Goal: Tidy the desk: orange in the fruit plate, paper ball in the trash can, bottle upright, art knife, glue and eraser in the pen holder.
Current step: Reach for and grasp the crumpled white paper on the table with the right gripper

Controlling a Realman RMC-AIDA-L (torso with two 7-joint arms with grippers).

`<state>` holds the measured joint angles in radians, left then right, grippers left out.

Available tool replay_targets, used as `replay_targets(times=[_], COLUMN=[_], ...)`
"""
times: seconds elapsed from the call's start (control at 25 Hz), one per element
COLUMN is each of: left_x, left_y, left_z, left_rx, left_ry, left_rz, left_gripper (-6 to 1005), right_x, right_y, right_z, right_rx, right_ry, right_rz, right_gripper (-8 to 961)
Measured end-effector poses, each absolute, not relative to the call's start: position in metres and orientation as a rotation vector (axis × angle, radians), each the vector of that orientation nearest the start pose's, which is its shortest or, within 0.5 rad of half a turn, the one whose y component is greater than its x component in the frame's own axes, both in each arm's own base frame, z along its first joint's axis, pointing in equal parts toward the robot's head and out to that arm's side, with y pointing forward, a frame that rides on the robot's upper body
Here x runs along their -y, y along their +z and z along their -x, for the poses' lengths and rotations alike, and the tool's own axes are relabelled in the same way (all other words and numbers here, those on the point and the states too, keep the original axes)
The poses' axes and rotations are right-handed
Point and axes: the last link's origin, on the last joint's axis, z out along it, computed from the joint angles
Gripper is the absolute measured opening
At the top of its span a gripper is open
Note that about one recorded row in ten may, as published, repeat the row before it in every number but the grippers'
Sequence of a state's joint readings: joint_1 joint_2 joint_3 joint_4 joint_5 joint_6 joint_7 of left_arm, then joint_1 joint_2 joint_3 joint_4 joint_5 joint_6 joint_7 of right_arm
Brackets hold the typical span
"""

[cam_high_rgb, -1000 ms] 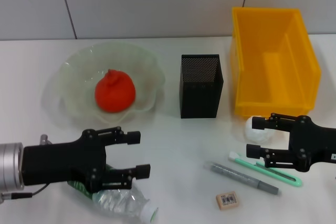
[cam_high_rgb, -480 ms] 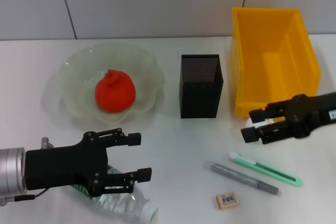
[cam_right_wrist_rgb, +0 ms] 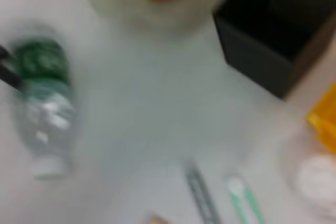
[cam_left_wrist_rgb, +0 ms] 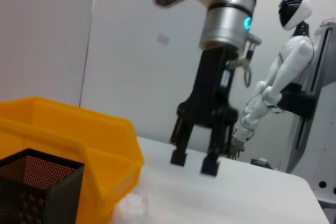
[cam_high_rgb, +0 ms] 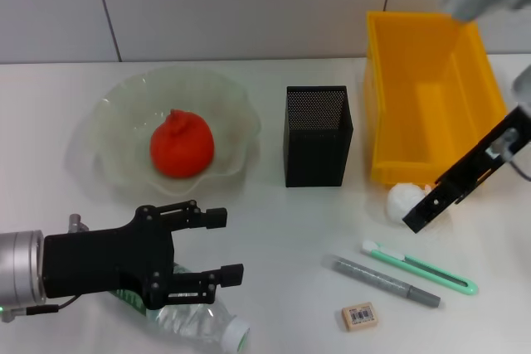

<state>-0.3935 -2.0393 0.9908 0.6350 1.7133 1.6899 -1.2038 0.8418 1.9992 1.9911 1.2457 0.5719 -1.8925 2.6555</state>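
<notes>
The orange (cam_high_rgb: 181, 148) lies in the glass fruit plate (cam_high_rgb: 108, 113). The clear bottle (cam_high_rgb: 199, 321) lies on its side at the table's front left. My left gripper (cam_high_rgb: 224, 246) is open just above it, its lower finger over the bottle. The paper ball (cam_high_rgb: 403, 199) lies on the table before the yellow bin (cam_high_rgb: 431, 97). My right gripper (cam_high_rgb: 421, 213) hangs tilted beside the ball, open and empty; the left wrist view shows it (cam_left_wrist_rgb: 194, 162) with its fingers apart. The green art knife (cam_high_rgb: 419, 267), grey glue stick (cam_high_rgb: 382, 281) and eraser (cam_high_rgb: 359, 316) lie at the front right.
The black mesh pen holder (cam_high_rgb: 318, 134) stands mid-table between the plate and the bin. The right wrist view is blurred; it shows the bottle (cam_right_wrist_rgb: 42, 108), the pen holder (cam_right_wrist_rgb: 268, 40) and the paper ball (cam_right_wrist_rgb: 315, 179). A wall runs behind the table.
My right arm has swung round, so the gripper now hangs tilted over the paper ball; the ball stays on the table. My left gripper has crept slightly right over the bottle.
</notes>
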Motion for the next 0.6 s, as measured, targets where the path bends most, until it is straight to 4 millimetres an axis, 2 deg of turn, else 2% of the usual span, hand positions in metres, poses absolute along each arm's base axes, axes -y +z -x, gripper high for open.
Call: replay_targets(times=[0.2,0.4,0.6], left_x=[-0.281,-0.282,-0.283], left_y=[-0.009,-0.009,-0.009], left_z=[0.26,0.26,0.26], left_rx=[0.378,0.375,0.378], left_ry=[-0.893,-0.893,-0.887], left_rz=[2.857,2.856,2.851], left_gripper=[796,796,796], right_x=[-0.377,-0.379,-0.379], right_y=[0.021,0.011,0.009], right_z=[-0.149,-0.157,-0.161], right_rx=[-1.072,-1.012,-0.988], right_ry=[-0.73,-0.733,-0.706], right_rz=[2.539,2.515,2.504], right_gripper=[725,722,719])
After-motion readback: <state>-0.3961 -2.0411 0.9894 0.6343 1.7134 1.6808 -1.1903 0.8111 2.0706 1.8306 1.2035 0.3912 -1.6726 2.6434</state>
